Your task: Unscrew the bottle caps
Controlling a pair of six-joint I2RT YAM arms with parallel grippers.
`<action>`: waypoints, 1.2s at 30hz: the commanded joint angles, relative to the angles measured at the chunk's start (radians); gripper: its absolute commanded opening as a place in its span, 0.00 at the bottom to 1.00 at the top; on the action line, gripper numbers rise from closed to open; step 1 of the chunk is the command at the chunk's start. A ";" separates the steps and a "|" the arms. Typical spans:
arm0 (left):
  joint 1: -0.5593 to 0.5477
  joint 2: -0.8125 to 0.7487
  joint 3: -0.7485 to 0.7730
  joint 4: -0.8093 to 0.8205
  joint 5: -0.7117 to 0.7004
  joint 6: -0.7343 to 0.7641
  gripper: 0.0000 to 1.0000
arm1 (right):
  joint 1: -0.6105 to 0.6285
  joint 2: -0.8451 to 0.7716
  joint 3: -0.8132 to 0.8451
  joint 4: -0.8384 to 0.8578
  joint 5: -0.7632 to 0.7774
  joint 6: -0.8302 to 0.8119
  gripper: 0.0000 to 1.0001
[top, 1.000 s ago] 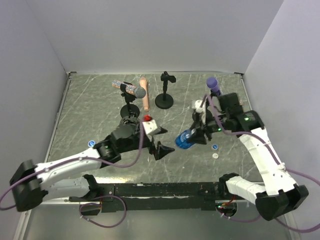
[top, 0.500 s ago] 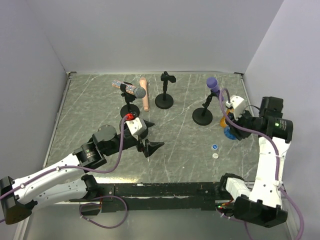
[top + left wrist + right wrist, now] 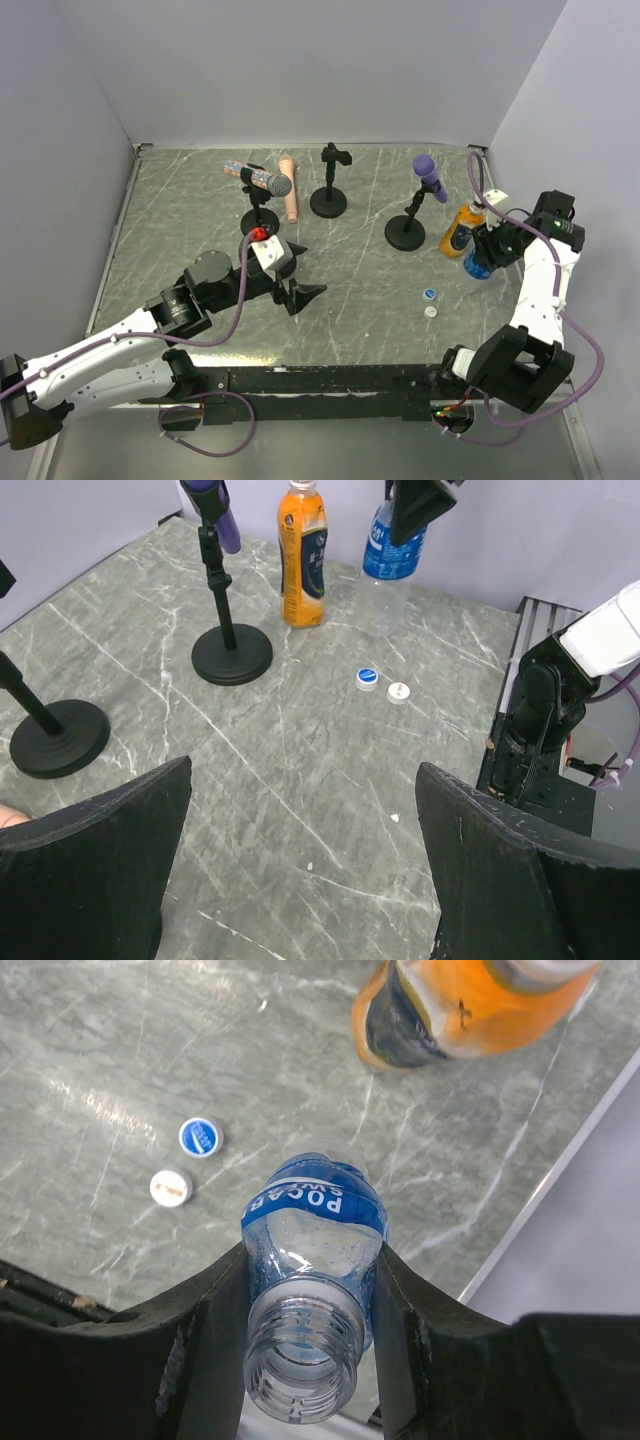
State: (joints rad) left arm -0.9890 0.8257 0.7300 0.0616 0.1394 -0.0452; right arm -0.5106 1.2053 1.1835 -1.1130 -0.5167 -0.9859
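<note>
Caps come first: a blue cap (image 3: 428, 294) and a white cap (image 3: 430, 311) lie loose on the worktop (image 3: 360, 320), just beside each other, toward the right side. They lie in the same spot as a second ago.

The blue bottle (image 3: 315, 1220) is what moved. A second ago it was tipped over in the middle of the worktop, close to the left claw. Now it is upright at the far right, just beside the orange bottle (image 3: 459, 230). Its neck is bare and open at the top, so its cap is already off.

The right claw (image 3: 490, 245) is partly closed, with one finger on each side of the blue bottle just under the neck. I cannot tell if the bottom of the bottle touches the worktop yet.

The left claw (image 3: 300, 870) is spread as wide as it goes and holds nothing. It has pulled back toward its own side and is now well apart from both bottles.

A purple microphone (image 3: 425, 170) on a black stand (image 3: 405, 232) is near the orange bottle.

I think this bottle is done and is being put away next to the orange one. I cannot tell if the orange bottle has its cap on. Only two caps show right now
</note>
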 commanded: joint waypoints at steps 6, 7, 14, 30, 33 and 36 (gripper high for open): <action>0.003 -0.043 0.025 0.007 -0.026 -0.015 0.97 | -0.002 0.014 -0.082 0.153 -0.043 0.023 0.40; 0.003 -0.046 0.025 0.007 -0.024 -0.015 0.97 | -0.003 0.019 -0.087 0.150 -0.037 0.010 0.41; 0.003 -0.037 0.026 0.011 -0.021 -0.018 0.97 | -0.002 0.004 -0.108 0.137 -0.052 -0.003 0.61; 0.003 -0.062 0.035 0.001 -0.018 -0.028 0.97 | -0.009 -0.039 0.067 0.050 -0.071 0.038 0.93; 0.003 -0.059 0.049 -0.006 -0.020 -0.031 0.97 | -0.008 -0.062 0.096 0.035 -0.080 0.036 0.98; 0.003 -0.059 0.060 -0.009 -0.027 -0.042 0.97 | -0.008 -0.075 0.136 -0.004 -0.086 0.023 0.99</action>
State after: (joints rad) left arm -0.9890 0.7719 0.7338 0.0402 0.1291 -0.0570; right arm -0.5114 1.1713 1.2457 -1.0611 -0.5709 -0.9543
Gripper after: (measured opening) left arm 0.967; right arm 0.987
